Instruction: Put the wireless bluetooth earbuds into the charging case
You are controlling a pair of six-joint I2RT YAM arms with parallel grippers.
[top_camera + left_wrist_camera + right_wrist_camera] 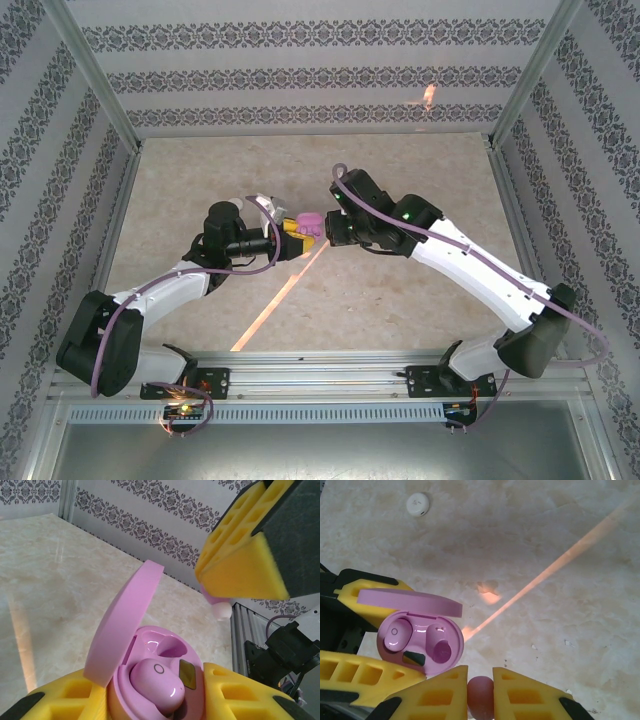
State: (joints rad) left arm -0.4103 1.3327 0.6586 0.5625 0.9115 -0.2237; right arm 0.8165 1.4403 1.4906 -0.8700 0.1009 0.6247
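The lilac-pink charging case [150, 645] stands with its lid open, and my left gripper [150, 702] is shut on its base between yellow pads [240, 692]. One lilac earbud [156, 682] sits in the near socket; the socket beside it [172, 647] is empty. In the right wrist view the case [420, 652] lies just left of my right gripper [480, 672], which is shut on the second earbud [481, 697]. That earbud [221, 610] hangs a little above and to the right of the case. From above, both grippers [292, 238] [328, 226] meet at the case [311, 220].
A flat white round disc [418, 503] lies on the marble tabletop [560, 630] beyond the case. An orange light streak [285, 295] crosses the table. Patterned walls and aluminium frame posts [100, 90] enclose the workspace, and a rail [320, 375] runs along the near edge.
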